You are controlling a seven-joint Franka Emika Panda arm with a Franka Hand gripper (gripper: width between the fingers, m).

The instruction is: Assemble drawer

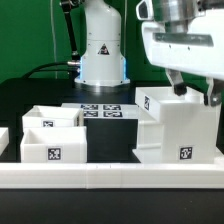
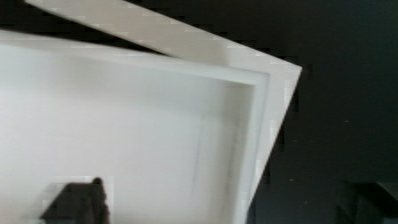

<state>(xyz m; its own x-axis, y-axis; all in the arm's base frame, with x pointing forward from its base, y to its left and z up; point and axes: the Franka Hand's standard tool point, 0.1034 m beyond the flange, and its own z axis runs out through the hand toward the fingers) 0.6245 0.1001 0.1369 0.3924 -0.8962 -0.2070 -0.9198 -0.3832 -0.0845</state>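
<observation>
The white cube housing [image 1: 176, 128] stands on the black table at the exterior view's right, with tags on its faces. Two small open-top trays [image 1: 58, 117] [image 1: 52, 146] sit one behind the other at the exterior view's left. My gripper [image 1: 193, 90] is open just above the housing's top right edge. In the wrist view the housing [image 2: 125, 120] fills most of the picture. One dark fingertip [image 2: 75, 200] is over its white surface and the other [image 2: 365, 206] is outside over the black table, so my gripper [image 2: 222, 205] straddles the housing's wall [image 2: 249, 130] without gripping it.
The marker board [image 1: 103, 110] lies flat between the trays and the housing, in front of the robot base [image 1: 102, 50]. A long low white border wall [image 1: 110, 178] runs along the near edge of the table.
</observation>
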